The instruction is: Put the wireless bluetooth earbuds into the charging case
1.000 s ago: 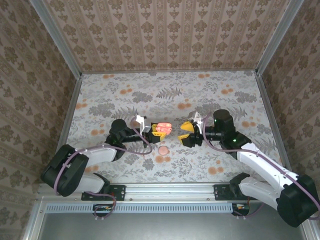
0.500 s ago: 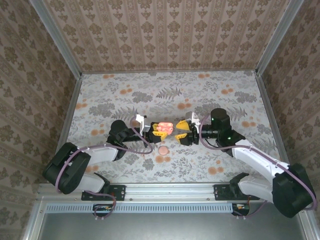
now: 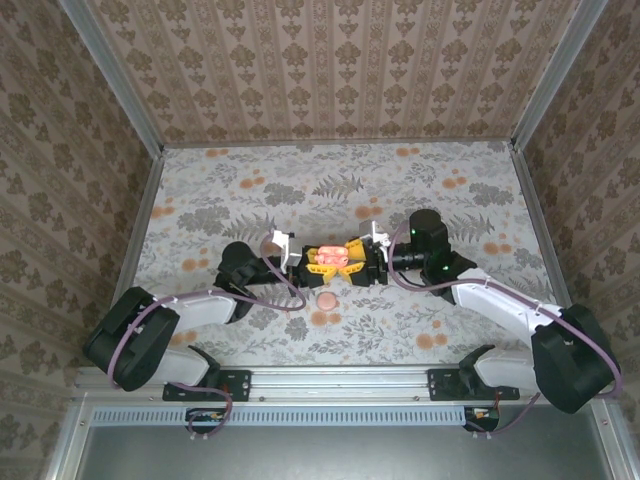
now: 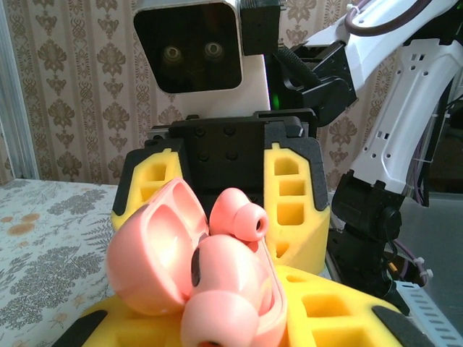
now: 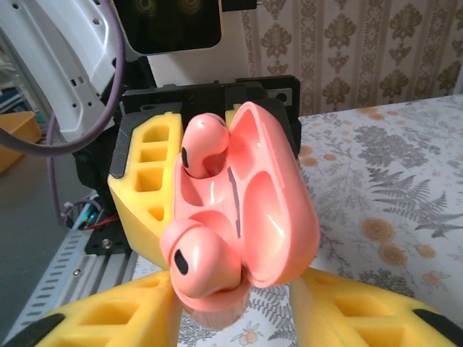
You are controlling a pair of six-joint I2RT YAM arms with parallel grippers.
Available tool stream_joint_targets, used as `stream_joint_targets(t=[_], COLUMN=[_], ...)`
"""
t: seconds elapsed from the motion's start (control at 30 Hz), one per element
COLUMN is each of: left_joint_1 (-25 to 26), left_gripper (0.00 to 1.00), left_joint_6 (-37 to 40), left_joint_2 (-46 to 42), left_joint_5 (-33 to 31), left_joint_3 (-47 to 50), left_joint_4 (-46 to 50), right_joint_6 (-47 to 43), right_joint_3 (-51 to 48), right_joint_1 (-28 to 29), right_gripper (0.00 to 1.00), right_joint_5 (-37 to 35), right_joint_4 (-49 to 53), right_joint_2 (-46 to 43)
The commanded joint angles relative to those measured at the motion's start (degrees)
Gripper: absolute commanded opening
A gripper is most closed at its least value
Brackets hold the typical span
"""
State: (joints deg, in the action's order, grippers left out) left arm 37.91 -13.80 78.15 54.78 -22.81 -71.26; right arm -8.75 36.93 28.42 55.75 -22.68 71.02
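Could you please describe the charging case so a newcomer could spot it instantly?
At the centre of the floral table, the left tool holds the charging case. It is a salmon-pink box, lid open, unlike the flat pink disc lying nearby.

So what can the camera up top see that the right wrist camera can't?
Up top: a flat pink disc lying on the table. Right wrist: two earbuds, close up, poking out of the open case. Both: the flowery table and that pink case, held by the left gripper, with the right gripper open either side.
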Motion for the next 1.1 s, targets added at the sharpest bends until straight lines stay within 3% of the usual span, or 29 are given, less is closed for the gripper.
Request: stream_joint_targets(t=[0.0, 0.17, 0.27, 0.53, 1.07], left_joint_1=[0.5, 0.7, 0.7, 0.6, 0.3], left_gripper=[0.21, 0.22, 0.26, 0.38, 0.42], left_joint_6=[-0.5, -0.5, -0.3, 0.3, 2.3], left_joint_2=[-1.4, -1.4, -1.4, -1.6, -3.9], left_joint_5=[-0.3, -1.0, -1.6, -2.6, -3.3], left_joint_3=[-1.2, -1.2, -0.9, -0.3, 0.7], left_joint_4=[-2.5, -2.5, -2.6, -2.2, 1.4], right_joint_6=[0.3, -0.1, -0.6, -3.4, -4.7], right_joint_3=[2.1, 1.9, 1.4, 0.9, 0.6], right_joint_1=[0.5, 0.6, 0.6, 0.4, -1.0], right_gripper=[0.40, 0.21, 0.17, 0.13, 0.12], right_joint_5=[3.2, 3.2, 2.3, 1.1, 1.6], right_joint_4=[-2.5, -2.4, -2.0, 1.8, 4.4], right_joint_2=[0.8, 0.6, 0.0, -1.6, -3.3])
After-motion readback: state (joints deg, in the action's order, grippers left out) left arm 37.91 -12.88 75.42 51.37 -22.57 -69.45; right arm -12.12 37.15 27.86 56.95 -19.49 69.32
